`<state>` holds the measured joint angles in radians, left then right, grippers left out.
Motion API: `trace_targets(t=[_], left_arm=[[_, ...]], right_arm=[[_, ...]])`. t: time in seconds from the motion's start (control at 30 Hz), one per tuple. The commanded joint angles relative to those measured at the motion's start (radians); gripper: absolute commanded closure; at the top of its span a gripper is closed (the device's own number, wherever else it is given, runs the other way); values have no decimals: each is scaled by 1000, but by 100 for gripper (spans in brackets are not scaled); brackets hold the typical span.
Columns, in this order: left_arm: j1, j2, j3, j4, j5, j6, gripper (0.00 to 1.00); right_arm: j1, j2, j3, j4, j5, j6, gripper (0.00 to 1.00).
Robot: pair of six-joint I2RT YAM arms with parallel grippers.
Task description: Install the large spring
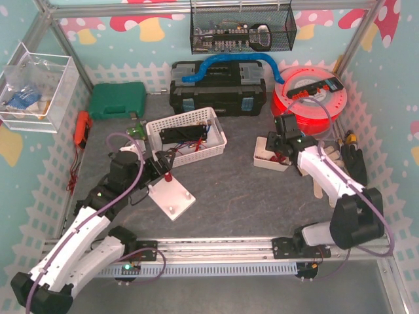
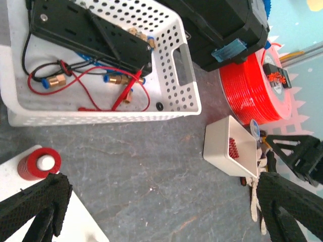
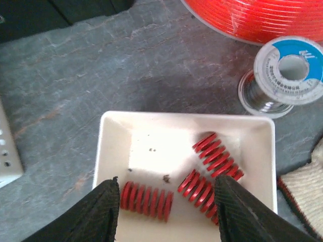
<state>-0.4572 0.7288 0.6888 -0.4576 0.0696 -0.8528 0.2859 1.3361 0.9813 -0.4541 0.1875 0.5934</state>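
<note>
Bit awkward to read, this one. From the top camera the right claw [image 1: 280, 148] sits over most of the small white tray [image 1: 265, 159], right of centre on the table [image 1: 229, 196], so only a speck of red shows in there. The right wrist camera cuts its own fingers [image 3: 96, 214] off at the bottom edge, and the ends of two coils vanish behind them.

That wrist view does show three red springs [image 3: 217, 155] in the tray. Two lie angled side by side, and the crosswise spring [image 3: 146, 200] lies closest to the fingers. They all look about the same size to me, so I can't say which is the large one.

The right claw is roughly half spread and low over the tray. Its fingers straddle the crosswise spring and the nearer angled one. Nothing looks clamped, and I can't tell whether the pads touch the coils.

The left claw [image 2: 161, 201] is spread wide with nothing in it, hanging over the far edge of the white plate [image 1: 177, 199], left of centre. A red coil [image 2: 39, 164] stands on a peg on that plate, just beside one finger. Only its top and a bit of its side show.

The white basket [image 2: 176, 75] of wires sits just beyond the plate. A solder reel [image 3: 287, 75] lies just beside the tray, with the red filament spool [image 2: 250, 93] at the far right.
</note>
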Motion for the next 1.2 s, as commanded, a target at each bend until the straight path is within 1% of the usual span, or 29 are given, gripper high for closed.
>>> trace_targets(t=[0.0, 0.13, 0.23, 0.4, 0.57, 0.73, 0.97, 1.17], left_arm=[[6, -11, -13, -53, 48, -32, 1], [6, 4, 35, -57, 77, 51, 1], [6, 15, 73, -65, 81, 86, 1], [6, 48, 106, -66, 101, 136, 1], [6, 79, 155, -75, 96, 195, 1], [6, 86, 164, -76, 106, 195, 1], [6, 70, 168, -82, 76, 193, 1], [6, 70, 175, -95, 68, 191, 1]], right_arm=[[-45, 112, 58, -102, 1, -102, 49], [-81, 164, 66, -146, -26, -168, 54], [-89, 184, 62, -172, -36, -209, 58], [-90, 212, 53, -139, 22, -264, 63], [-89, 272, 85, -124, 74, -289, 63], [-90, 346, 125, -107, 63, -300, 62], [-90, 432, 155, -81, 71, -317, 61], [-90, 482, 130, -21, 72, -326, 60]])
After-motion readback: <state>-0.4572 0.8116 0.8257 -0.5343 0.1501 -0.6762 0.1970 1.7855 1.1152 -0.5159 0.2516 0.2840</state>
